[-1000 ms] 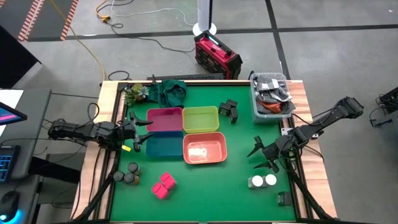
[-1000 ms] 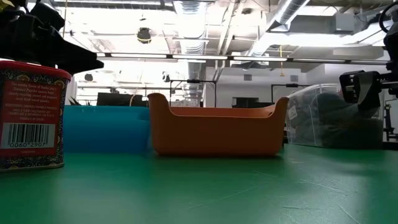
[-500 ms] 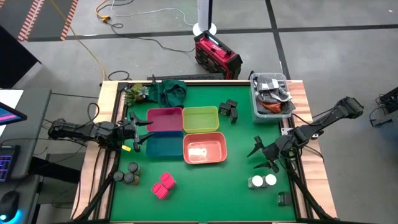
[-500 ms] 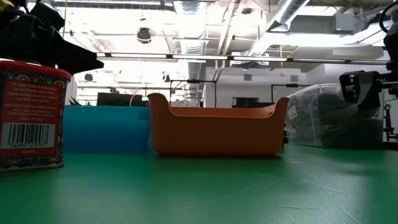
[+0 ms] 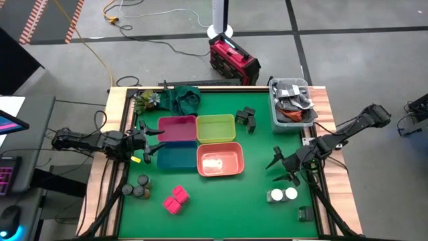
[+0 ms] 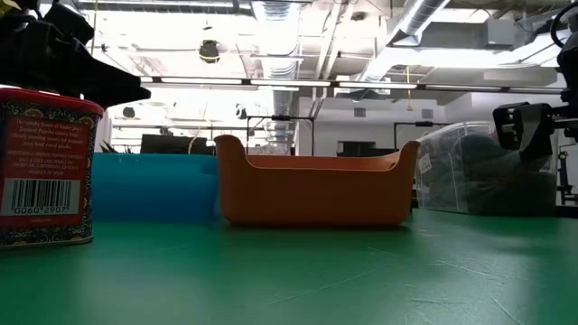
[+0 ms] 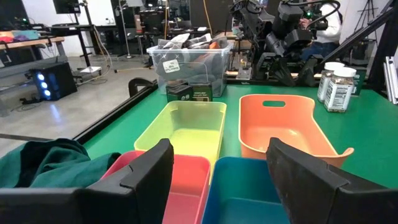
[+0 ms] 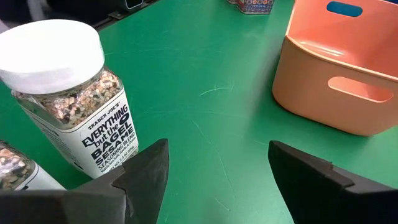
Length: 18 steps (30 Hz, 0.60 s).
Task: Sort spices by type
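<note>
Spices unsorted, both arms waiting

Right gripper, jaws wide and empty, faces the white-topped jars for pickup; left gripper, half-open and empty, overlooks the bins.

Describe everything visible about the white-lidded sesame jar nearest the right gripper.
The sesame jar is a clear squarish container with a white lid, full of mixed pale and dark seeds. Its white label reads "Everything but the Bagel Sesame" in black. It stands upright on the green table, beside a second jar like it. The right gripper is open and apart from it.
</note>
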Motion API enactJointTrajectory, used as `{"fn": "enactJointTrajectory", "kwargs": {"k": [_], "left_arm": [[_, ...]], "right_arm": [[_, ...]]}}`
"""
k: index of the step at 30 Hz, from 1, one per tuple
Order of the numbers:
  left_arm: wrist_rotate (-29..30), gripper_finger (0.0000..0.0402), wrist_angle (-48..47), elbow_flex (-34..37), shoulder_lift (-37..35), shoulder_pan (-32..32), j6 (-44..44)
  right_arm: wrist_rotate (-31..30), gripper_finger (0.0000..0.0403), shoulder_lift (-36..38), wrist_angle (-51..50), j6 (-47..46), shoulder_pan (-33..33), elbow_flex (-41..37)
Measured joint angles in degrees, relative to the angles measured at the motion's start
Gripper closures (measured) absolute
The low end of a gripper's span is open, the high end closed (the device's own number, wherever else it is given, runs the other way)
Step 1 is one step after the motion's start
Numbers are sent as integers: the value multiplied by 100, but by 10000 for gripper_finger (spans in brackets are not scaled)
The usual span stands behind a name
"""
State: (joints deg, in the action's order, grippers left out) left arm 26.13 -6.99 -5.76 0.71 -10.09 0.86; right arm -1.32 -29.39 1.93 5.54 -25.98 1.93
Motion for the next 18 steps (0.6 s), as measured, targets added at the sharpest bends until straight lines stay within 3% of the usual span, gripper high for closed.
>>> {"fn": "enactJointTrajectory", "kwargs": {"k": [9,13,18], "left_arm": [[0,157,27,1,0,-2,-58],[-4,157,51,4,0,-2,-1146],[-9,157,66,7,0,-2,-2594]], "right_arm": [[2,101,0,-9,31,2,0],[-1,101,23,329,85,20,0],[-5,101,4,2272,529,35,0]]}}
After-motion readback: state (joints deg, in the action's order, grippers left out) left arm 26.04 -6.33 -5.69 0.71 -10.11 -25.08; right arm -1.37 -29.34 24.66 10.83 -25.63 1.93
